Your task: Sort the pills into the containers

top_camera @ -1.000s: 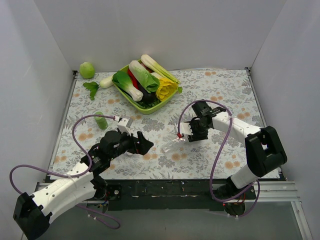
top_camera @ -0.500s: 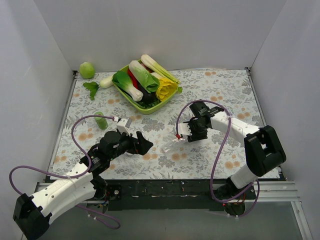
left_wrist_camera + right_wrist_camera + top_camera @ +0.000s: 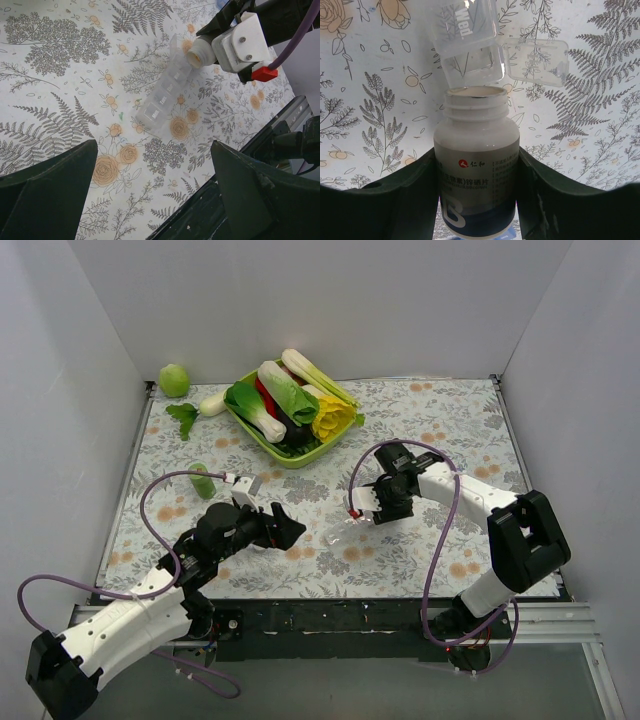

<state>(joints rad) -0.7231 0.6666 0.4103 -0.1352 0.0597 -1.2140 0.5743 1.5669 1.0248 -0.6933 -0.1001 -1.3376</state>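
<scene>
**Holding a bottle at the open end of the pill organiser**

We see the pill organiser [image 3: 343, 530] lying flat on the flowered tablecloth [image 3: 450, 420], near the front of the table and between the two arms. It is a clear strip of small square compartments set at a slant. In the right wrist view the end compartment has its lid [image 3: 535, 60] flipped open to one side, and the next one reads "Wed." We cannot tell whether any pills lie inside.

Just beside that open end is the mouth of a white bottle [image 3: 476, 175] with a grey and blue label and no cap. The right gripper [image 3: 476, 170] clamps the bottle from both sides, with a finger pressed against each flank. What fills the bottle's mouth is unclear to us.

The left gripper [image 3: 155, 200] hangs above the cloth on the organiser's other side, with its fingers spread wide and nothing between them.

Well apart, at the back of the table, a green tray [image 3: 258, 437] holds vegetables. A round green fruit [image 3: 174, 379] sits in the far left corner.
</scene>
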